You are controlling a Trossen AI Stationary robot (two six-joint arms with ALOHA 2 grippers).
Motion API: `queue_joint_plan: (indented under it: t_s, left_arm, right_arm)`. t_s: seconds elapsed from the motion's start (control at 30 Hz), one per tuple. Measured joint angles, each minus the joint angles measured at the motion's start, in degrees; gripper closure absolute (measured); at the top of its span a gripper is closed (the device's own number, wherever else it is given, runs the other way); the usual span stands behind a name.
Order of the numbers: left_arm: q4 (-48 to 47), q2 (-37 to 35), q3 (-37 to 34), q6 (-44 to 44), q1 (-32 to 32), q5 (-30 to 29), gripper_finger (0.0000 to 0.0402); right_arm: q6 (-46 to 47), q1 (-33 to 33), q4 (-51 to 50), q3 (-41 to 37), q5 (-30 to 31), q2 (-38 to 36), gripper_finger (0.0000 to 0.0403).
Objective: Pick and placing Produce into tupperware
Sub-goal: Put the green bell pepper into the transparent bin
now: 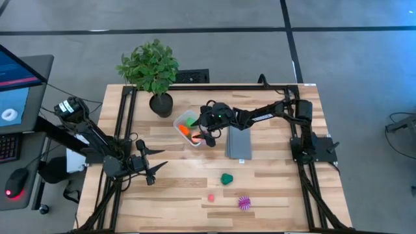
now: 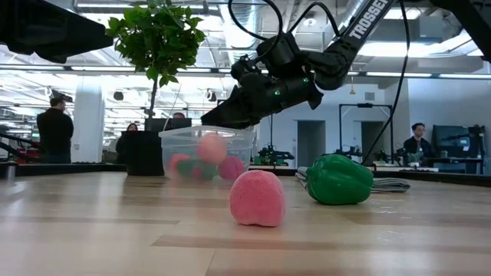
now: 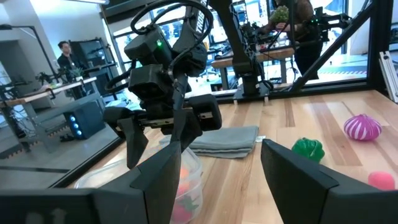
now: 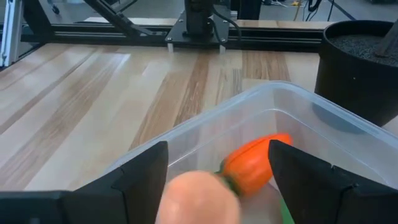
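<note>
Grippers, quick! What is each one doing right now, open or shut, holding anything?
Left gripper: open, holding nothing, waiting over the table.
Right gripper: open over the tupperware, a blurred peach piece between its fingers.

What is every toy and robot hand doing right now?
right gripper: open, over the tupperware
left gripper: open, empty, waiting at the table's left
tupperware: upright, holds several pieces
green pepper: loose on table
pink piece: loose on table
striped purple onion: loose on table
</note>
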Motion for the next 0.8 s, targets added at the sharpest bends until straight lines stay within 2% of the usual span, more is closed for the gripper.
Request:
queue_joint_plan:
  t_s: [0.2,0.43,0.8]
  left_arm:
    - [0.0,0.0,0.0,-0.01,0.0,0.0,0.0188]
    - [-0.11,0.0,0.0,-0.01,0.0,0.0,0.0188]
    - [-0.88,0.0,0.0,-0.01,0.0,0.04,0.0188]
  right_arm:
    - [-0.62,0.31,0.27,-0.03,0.0,-0.25,0.0085]
    - [-2.99,1.47,-2.36,-0.04,-1.01,-4.24,0.0088]
    - [-6.02,5.59,-23.64,-0.04,-1.44,-13.53,0.0088]
